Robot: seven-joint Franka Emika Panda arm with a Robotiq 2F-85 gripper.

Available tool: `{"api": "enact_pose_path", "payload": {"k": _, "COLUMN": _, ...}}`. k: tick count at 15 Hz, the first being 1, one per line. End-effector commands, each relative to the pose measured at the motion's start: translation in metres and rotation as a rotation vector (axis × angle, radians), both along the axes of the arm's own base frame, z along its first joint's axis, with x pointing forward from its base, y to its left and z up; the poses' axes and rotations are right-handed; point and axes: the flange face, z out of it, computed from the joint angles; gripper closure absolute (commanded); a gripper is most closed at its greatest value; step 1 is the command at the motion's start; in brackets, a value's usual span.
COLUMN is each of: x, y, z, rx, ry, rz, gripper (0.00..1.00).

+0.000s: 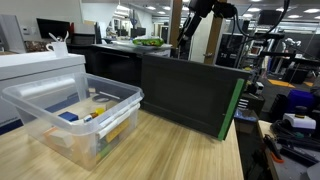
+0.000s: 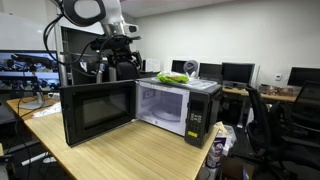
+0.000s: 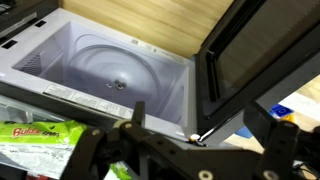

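jaws hang spread wide w/ nothing between them, coming in along the bottom edge of the wrist view, dark and blurry bc they sit so close to the lens. nearest thing is the green packet (image 3: 38, 135) at lower left of that frame, lying flat on the roof of the microwave (image 3: 90, 95). it looks just beside the jaws, but can't tell if there's contact. in an exterior view the packet (image 2: 172, 77) shows mid-frame on the roof, w/ the arm (image 2: 100, 30) reaching down from upper left so the jaws hover above the roof's left end in that frame, near the packet. the door (image 2: 98, 112) stands fully out toward the left of the frame, over the desk (image 2: 120, 155), which is prob why the wrist cam sees straight into the cavity (image 3: 120, 55) and its glass turntable (image 3: 120, 78). the flat roof is what lets a limp packet rest there w/o sliding. in an exterior view the door's back (image 1: 190, 95) fills mid-frame and hides the cavity, w/ the packet (image 1: 150, 42) just showing above it. a clear bin (image 1: 70, 110) w/ small items sits at lower left on the same desk, close beside the microwave, and a white box (image 1: 35, 68) is behind it. monitors (image 2: 235, 72) line the back at right.
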Motion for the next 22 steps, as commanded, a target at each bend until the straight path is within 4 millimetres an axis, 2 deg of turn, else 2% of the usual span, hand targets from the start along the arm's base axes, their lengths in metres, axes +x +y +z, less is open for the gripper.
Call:
{"api": "enact_pose_path", "payload": {"k": 1, "x": -0.02, "y": 0.015, "z": -0.013, "rx": 0.024, "ry": 0.049, "rz": 0.09, "gripper": 0.0}}
{"api": "enact_pose_path", "payload": {"k": 5, "x": -0.026, "y": 0.04, "z": -0.026, "rx": 0.021, "ry": 0.072, "rz": 0.194, "gripper": 0.0}}
{"api": "enact_pose_path", "payload": {"k": 10, "x": -0.031, "y": 0.072, "z": -0.031, "rx": -0.001, "ry": 0.073, "rz": 0.348, "gripper": 0.0}}
{"api": "enact_pose_path", "payload": {"k": 17, "x": -0.042, "y": 0.102, "z": -0.037, "rx": 0.023, "ry": 0.09, "rz": 0.529, "gripper": 0.0}}
{"api": "enact_pose_path", "payload": {"k": 22, "x": -0.053, "y": 0.11, "z": -0.043, "rx": 0.048, "ry": 0.136, "rz": 0.606, "gripper": 0.0}}
